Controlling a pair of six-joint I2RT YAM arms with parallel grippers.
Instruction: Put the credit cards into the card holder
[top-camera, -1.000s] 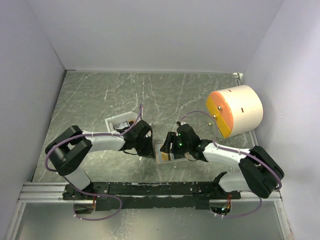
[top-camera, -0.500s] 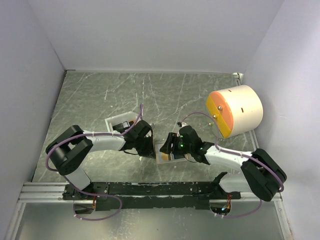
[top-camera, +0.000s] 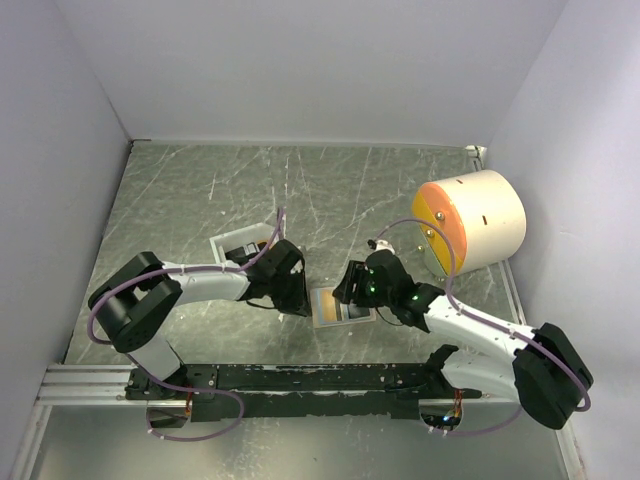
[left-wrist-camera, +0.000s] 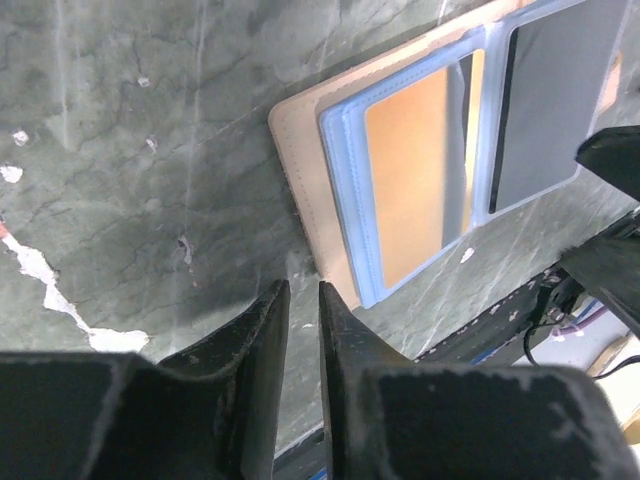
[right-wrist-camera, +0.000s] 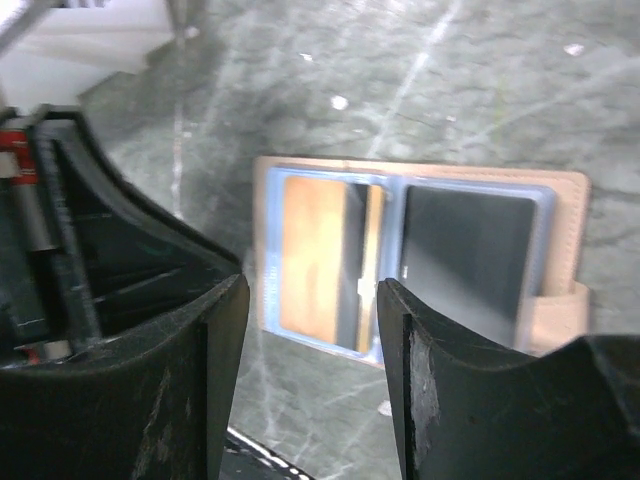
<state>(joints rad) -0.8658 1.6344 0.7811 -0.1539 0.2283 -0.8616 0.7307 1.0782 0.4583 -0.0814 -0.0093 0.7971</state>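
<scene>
The tan card holder (top-camera: 340, 308) lies open on the table between both grippers. In the left wrist view the card holder (left-wrist-camera: 303, 170) shows blue-edged clear pockets, an orange card (left-wrist-camera: 413, 180) in one and a dark grey card (left-wrist-camera: 555, 100) in the other. My left gripper (left-wrist-camera: 303, 298) is slightly open and empty, its tips at the holder's tan edge. My right gripper (right-wrist-camera: 312, 295) is open and empty, hovering over the orange card (right-wrist-camera: 312, 255), with the dark card (right-wrist-camera: 465, 260) and the snap tab (right-wrist-camera: 560, 312) beside it. From above, the left gripper (top-camera: 297, 297) and right gripper (top-camera: 353, 287) flank the holder.
A white tray (top-camera: 226, 241) with dark items sits behind the left wrist. A large cream cylinder with an orange face (top-camera: 470, 222) stands at the right. White walls enclose the marbled green table (top-camera: 330, 190).
My right arm has drawn back to the right and uncovered more of the open holder. The left arm and the holder have stayed put.
</scene>
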